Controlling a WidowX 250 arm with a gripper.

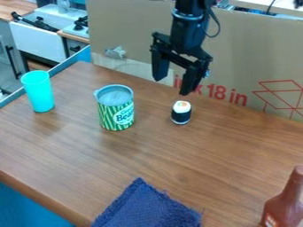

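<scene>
Hanging at twelve o'clock from the small sushi-like roll point(181, 113), the black gripper point(172, 86) had its fingers point(160, 66) spread wide, and what a gap that was! With the camera's top edge as twelve, the arm point(188, 29) came down from there, in front of the cardboard point(239, 53). And the roll, dark around its side and white on top with a touch of orange, stood upright on the wooden surface point(207, 164). Over at nine o'clock from it, near but apart, stood the green-and-yellow striped can point(116, 116); farther out, between nine and ten, up stood the turquoise cup point(39, 92)! Down between six and seven lay the dark blue cloth point(148, 207), while the brown bottle point(283, 208) held the near corner between four and five.
</scene>
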